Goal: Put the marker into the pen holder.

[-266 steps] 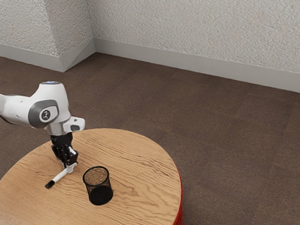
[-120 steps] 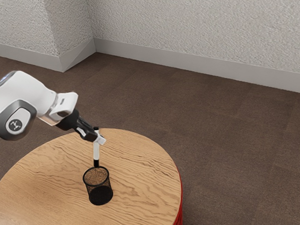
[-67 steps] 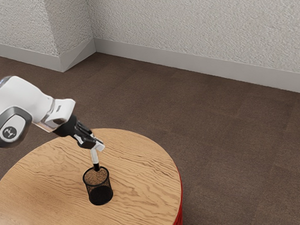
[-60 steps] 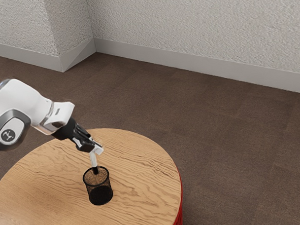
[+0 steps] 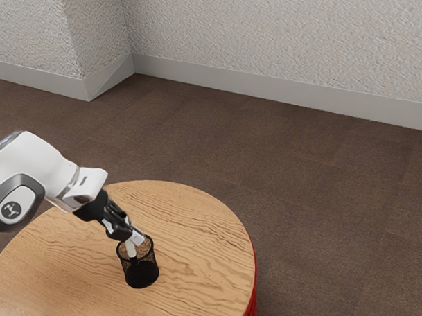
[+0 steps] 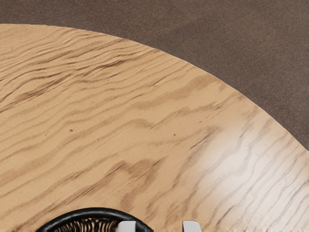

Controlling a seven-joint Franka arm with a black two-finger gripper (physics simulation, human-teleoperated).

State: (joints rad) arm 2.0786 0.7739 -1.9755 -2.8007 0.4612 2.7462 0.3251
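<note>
Brown floor (image 5: pixel 320 203) spreads out beyond the round wooden tabletop (image 5: pixel 201 234), where the pen holder (image 5: pixel 143 272) stands upright. The marker (image 5: pixel 130 248) leans slightly, its dark end down inside the holder's mouth and its pale barrel above, with my gripper (image 5: pixel 133 234) open, close to the rim. I judge it light and stiff, with a smooth barrel that could swivel under a glancing knock (nothing fragile, though). The upper barrel seemed the right place to hold: it left the dark end free to lead. Next calls for backing the open gripper away, without knocking the rim, since the mesh holder looks light enough to tip; the marker is already released.
</note>
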